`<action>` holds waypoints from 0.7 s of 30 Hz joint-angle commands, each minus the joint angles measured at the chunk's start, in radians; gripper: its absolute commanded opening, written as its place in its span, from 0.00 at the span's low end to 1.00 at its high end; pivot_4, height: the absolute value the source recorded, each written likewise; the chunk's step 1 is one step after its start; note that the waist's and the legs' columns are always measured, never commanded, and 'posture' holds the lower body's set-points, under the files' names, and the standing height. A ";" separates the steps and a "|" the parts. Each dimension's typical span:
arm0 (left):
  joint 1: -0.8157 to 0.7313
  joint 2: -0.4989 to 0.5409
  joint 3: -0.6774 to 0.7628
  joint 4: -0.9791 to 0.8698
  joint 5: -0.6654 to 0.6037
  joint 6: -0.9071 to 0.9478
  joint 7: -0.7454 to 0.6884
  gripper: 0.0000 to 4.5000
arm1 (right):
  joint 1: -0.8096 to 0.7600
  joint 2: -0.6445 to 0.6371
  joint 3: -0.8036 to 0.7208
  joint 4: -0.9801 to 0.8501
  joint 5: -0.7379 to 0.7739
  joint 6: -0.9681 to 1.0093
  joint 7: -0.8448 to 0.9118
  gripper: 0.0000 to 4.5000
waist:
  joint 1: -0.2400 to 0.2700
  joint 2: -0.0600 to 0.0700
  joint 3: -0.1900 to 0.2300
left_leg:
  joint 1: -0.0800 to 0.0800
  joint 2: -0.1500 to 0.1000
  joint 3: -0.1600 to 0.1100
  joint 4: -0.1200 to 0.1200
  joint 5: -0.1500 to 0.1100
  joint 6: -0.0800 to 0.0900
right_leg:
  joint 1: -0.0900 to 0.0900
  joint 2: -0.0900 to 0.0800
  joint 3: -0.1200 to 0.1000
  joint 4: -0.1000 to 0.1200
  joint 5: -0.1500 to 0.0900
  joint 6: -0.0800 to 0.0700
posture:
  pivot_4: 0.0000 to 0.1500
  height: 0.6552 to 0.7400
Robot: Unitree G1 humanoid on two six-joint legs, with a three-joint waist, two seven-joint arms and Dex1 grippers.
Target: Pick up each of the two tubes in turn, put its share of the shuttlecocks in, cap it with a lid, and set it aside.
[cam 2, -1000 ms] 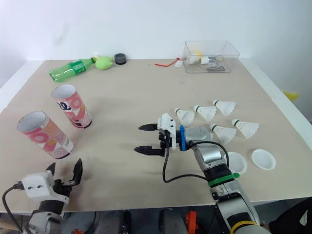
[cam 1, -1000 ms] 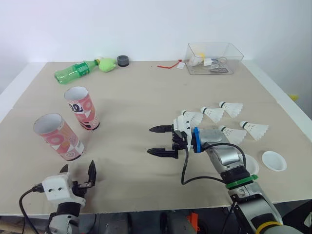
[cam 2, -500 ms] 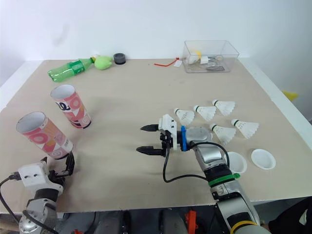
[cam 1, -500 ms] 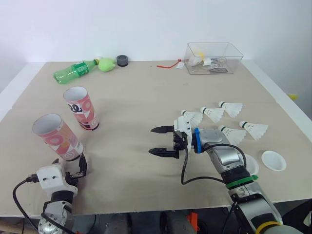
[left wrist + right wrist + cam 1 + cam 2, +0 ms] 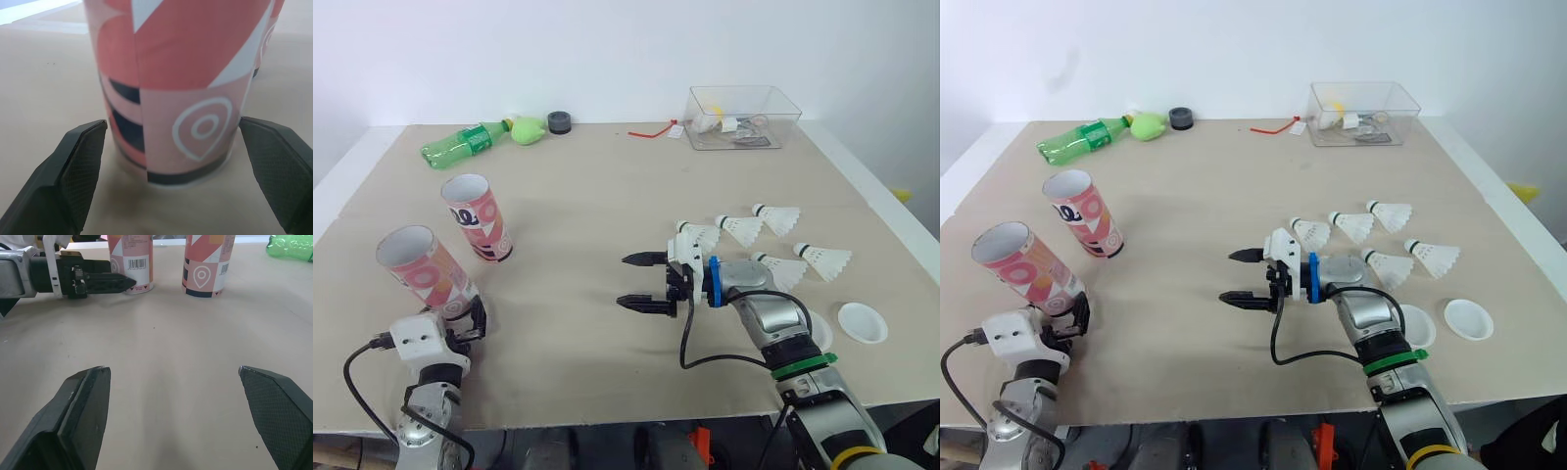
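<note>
Two pink patterned tubes stand open-topped at the table's left, the near tube [image 5: 423, 274] and the far tube [image 5: 477, 217]. My left gripper [image 5: 468, 315] is open at the near tube's base. In the left wrist view the near tube [image 5: 176, 83] stands between the two fingers, with a small gap on each side. My right gripper [image 5: 641, 281] hangs open and empty over the table's middle, pointing toward the tubes. Several white shuttlecocks [image 5: 744, 228] lie to the right. Two white lids [image 5: 863, 322] lie near the front right edge, one partly behind my right arm.
A green bottle [image 5: 465, 143], a green toy [image 5: 528, 130] and a dark roll [image 5: 560, 121] lie along the back left. A clear plastic box [image 5: 744, 117] with small items sits at the back right, with a red string [image 5: 651, 132] beside it.
My left gripper has moved forward from the front edge up to the near tube, its fingers now on either side of the base. The right gripper has drifted slightly right.
</note>
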 commanded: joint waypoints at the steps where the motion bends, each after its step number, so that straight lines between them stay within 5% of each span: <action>1: -0.020 0.018 0.019 0.054 -0.014 0.011 -0.015 0.98 | 0.000 -0.010 -0.029 -0.036 0.005 -0.012 -0.004 1.00 | 0.000 0.001 0.000 | 0.000 0.000 0.000 0.000 0.000 0.000 | 0.000 0.000 0.000 0.000 0.000 0.000 | 1.00 1.00; 14: -0.087 0.074 0.041 0.173 -0.036 -0.006 -0.091 0.98 | 0.002 -0.016 -0.028 -0.043 0.005 -0.009 -0.006 1.00 | 0.000 0.004 -0.002 | 0.001 0.001 0.000 0.000 0.000 0.000 | 0.000 0.002 0.000 0.001 0.001 -0.002 | 1.00 1.00; 19: -0.094 0.102 0.052 0.212 -0.050 -0.027 -0.131 0.67 | 0.005 -0.020 -0.029 -0.049 0.008 -0.006 -0.005 1.00 | 0.000 0.005 -0.003 | 0.002 0.002 0.000 0.000 0.001 0.001 | 0.000 0.002 0.000 0.001 0.002 -0.003 | 1.00 1.00; 21: -0.092 0.120 0.048 0.221 -0.052 -0.032 -0.159 0.67 | 0.006 -0.022 -0.030 -0.053 0.010 -0.004 -0.006 1.00 | 0.000 0.005 -0.003 | 0.002 0.002 0.000 0.000 0.001 0.001 | 0.000 0.003 0.000 0.001 0.002 -0.003 | 1.00 1.00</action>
